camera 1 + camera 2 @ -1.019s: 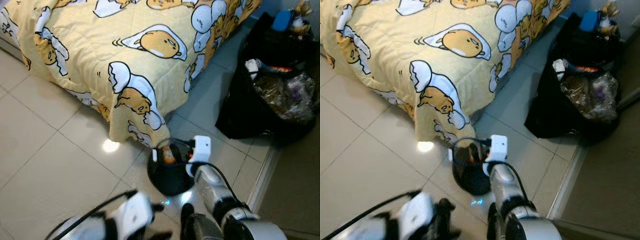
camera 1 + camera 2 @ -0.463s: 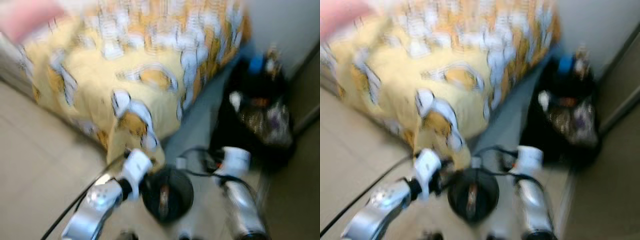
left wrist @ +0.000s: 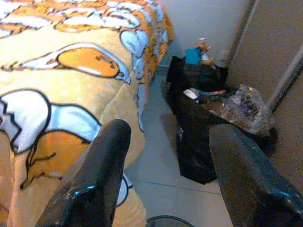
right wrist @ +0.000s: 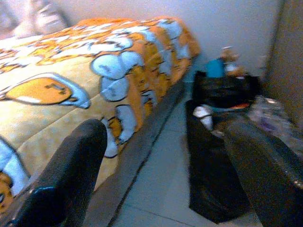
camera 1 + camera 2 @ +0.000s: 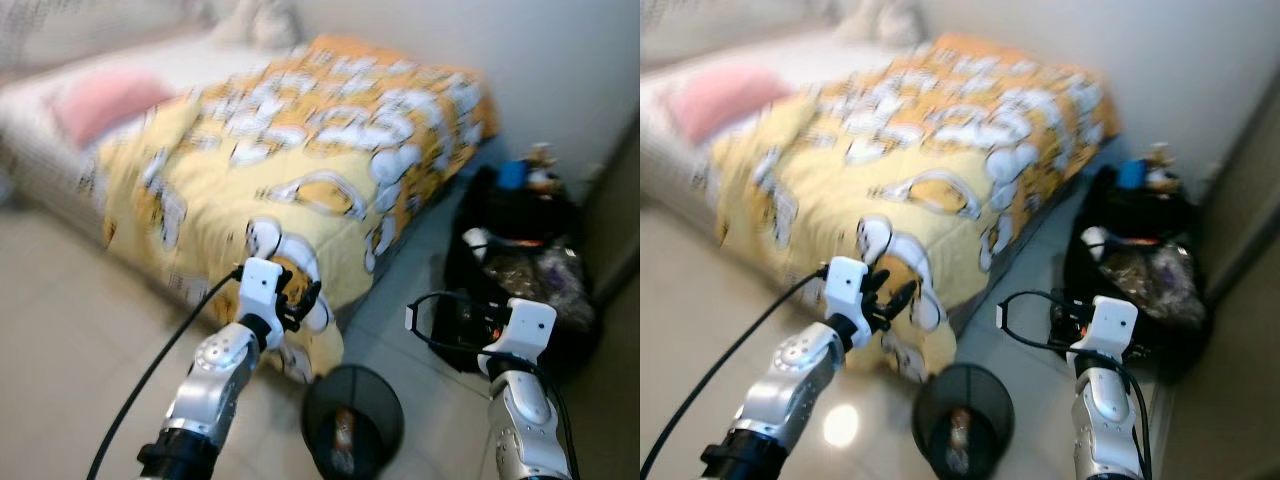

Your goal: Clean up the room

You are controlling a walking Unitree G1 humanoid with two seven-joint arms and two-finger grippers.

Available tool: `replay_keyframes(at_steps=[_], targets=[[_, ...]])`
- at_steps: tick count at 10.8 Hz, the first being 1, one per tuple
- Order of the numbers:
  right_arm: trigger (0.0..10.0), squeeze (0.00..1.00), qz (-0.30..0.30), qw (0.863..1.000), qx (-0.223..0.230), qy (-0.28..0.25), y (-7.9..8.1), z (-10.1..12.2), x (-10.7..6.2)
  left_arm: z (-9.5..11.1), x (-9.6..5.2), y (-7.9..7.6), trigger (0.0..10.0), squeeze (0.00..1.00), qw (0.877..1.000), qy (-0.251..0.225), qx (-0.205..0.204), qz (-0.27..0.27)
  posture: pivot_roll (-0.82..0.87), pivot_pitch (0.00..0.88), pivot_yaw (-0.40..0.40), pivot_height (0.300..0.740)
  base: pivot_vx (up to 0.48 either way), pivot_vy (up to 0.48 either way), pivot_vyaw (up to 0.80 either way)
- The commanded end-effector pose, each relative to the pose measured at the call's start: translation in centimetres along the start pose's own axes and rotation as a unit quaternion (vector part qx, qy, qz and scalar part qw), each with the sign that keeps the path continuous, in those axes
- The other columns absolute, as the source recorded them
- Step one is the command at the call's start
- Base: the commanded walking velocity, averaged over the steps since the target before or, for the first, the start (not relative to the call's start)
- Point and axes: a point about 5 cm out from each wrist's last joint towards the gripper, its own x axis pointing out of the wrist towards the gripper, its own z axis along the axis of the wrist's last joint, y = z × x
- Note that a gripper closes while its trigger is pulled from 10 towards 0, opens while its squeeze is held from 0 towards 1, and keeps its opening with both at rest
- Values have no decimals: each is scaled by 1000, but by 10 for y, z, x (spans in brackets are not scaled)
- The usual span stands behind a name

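Observation:
A round black mesh bin [image 5: 352, 408] stands on the tiled floor by the corner of the bed, with an orange item [image 5: 343, 430] lying inside it. My left gripper [image 5: 303, 298] is raised above and to the left of the bin, in front of the hanging corner of the yellow cartoon-egg comforter [image 5: 300, 150]. It is open and empty; in the left wrist view its black fingers [image 3: 111, 156] stand wide apart. My right gripper [image 4: 165, 130] hovers to the right of the bin, open and empty, facing the black bags.
Full black rubbish bags [image 5: 540, 265] sit against the wall on the right, with a blue item [image 5: 512, 174] on top. A pink pillow [image 5: 100, 100] lies on the bed at the left. A narrow strip of floor [image 5: 415, 260] runs between bed and bags.
The view has tilted up, showing more of the bed and wall. My right gripper has come away from the bin's rim and lifted. My left arm has risen toward the comforter corner.

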Motion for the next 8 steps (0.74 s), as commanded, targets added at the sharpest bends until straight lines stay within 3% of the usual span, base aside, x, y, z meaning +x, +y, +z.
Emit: replay_keyframes(at_steps=[1, 5, 6, 7, 8], targets=[[10000, 0, -3, 1000, 2, 6, 2, -2, 0, 2, 0, 9, 10000, 0, 1000, -2, 5, 16, 91, 0, 65, 740, 0, 476, -763], [10000, 0, -2, 1000, 1, 28, 1, -16, -12, -10, -5, 14, 10000, 0, 1000, -1, 11, 26, 107, 0, 61, 740, 0, 480, -750], [10000, 0, 12, 1000, 2, 29, 4, -17, -16, -10, -8, 18, 10000, 0, 998, -5, 35, 47, 110, 0, 59, 740, 0, 480, 0], [10000, 0, 16, 999, -1, 33, 5, -20, -18, -8, -8, 22, 10000, 0, 994, -10, 76, 78, 108, 0, 58, 740, 0, 0, 0], [10000, 0, 21, 1000, -4, 17, 7, -16, -19, 1, -9, 24, 10000, 0, 990, -46, 83, 105, 106, 0, 60, 740, 0, 0, 0]])
